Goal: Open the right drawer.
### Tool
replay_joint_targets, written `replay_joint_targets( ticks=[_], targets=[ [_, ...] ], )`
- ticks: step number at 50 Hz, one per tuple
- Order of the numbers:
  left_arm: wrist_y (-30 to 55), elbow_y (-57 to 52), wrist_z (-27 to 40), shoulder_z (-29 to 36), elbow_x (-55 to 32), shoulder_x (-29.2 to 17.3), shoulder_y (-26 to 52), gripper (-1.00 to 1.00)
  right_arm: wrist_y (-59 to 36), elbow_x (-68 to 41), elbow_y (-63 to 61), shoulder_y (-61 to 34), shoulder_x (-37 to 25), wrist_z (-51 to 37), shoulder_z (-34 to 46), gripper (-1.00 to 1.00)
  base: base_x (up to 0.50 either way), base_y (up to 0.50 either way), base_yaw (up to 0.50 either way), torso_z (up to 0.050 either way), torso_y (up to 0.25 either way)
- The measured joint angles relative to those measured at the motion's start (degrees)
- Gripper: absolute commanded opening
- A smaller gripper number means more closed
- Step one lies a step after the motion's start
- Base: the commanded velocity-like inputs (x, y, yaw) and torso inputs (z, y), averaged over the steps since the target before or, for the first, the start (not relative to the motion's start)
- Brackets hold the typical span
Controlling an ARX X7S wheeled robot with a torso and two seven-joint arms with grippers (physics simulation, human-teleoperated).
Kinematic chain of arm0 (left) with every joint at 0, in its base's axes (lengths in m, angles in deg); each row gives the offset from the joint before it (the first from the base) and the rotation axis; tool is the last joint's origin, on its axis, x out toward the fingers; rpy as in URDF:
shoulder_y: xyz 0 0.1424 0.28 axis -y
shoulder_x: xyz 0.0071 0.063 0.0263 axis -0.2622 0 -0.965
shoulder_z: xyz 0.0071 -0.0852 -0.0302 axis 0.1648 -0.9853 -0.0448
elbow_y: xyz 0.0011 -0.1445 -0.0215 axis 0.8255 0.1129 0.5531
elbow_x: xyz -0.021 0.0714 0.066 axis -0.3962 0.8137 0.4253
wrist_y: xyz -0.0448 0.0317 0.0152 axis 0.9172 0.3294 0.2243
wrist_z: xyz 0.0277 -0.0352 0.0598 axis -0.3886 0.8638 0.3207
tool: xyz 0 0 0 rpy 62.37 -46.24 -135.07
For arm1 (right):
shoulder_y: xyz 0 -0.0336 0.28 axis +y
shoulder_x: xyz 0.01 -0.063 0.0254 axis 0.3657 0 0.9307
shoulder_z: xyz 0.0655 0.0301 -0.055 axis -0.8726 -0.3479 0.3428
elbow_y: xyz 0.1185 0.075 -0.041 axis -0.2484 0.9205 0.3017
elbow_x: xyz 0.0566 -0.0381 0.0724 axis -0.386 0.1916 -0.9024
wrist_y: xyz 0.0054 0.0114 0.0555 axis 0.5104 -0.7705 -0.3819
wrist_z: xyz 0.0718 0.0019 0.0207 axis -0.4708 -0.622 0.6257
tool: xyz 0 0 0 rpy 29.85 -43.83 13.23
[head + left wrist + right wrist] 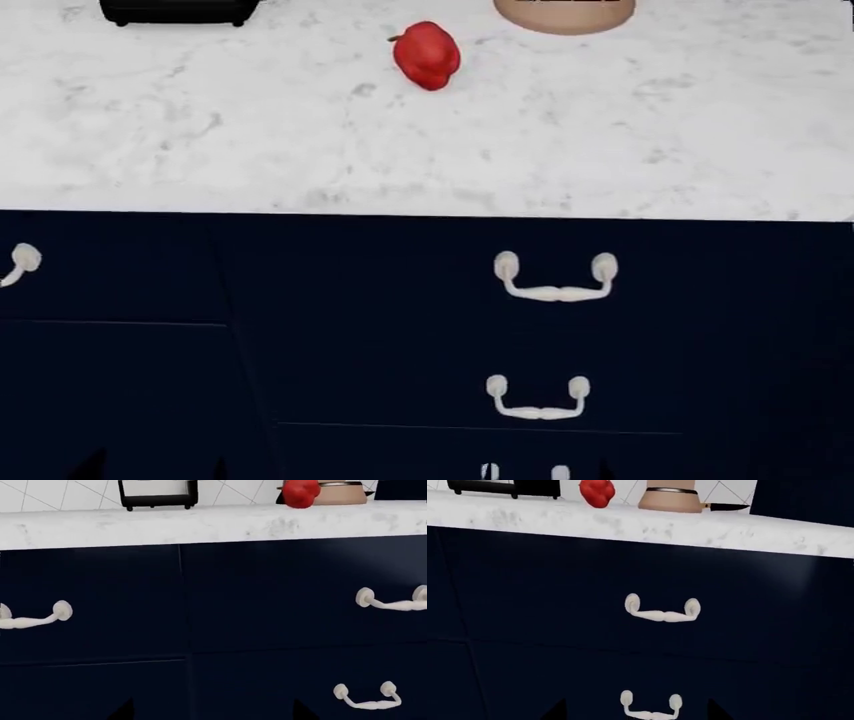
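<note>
I observed the right drawer (554, 265) shut flush under the marble bench (427, 140), its cream handle (662, 611) untouched ahead of my right claw, whose dark tips barely showed, so I could not tell either claw's state.

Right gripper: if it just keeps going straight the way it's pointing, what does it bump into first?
Most likely the flat navy front of the right drawer, near its cream handle, which sits about mid-view in the right wrist camera. Nothing shows in between. Depth is hard to judge, so the exact spot is uncertain.
</note>
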Motion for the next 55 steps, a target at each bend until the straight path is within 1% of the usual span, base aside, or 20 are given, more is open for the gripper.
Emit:
replay_joint_targets(
  ticks=[31, 48, 55],
  targets=[
    [-1.35, -0.44, 0.11, 1.75, 0.35, -1.08, -0.28, 1.0, 0.16, -0.46, -0.2, -0.07, -0.75, -0.82, 1.03, 1.0, 0.0, 0.0, 0.0, 0.0, -0.243],
    [-1.27, 0.23, 0.78, 1.92, -0.18, -1.17, 0.11, 1.0, 0.94, -1.41, 0.08, -0.18, -1.05, -0.95, 1.18, 1.0, 0.0, 0.0, 0.0, 0.0, 0.0],
    [-1.26, 0.33, 1.14, 1.89, -0.44, -1.22, 0.14, 1.0, 1.54, -1.97, -0.3, 0.08, -1.21, -0.96, 1.14, 1.0, 0.2, -0.07, 0.0, 0.0, 0.0]
  ],
)
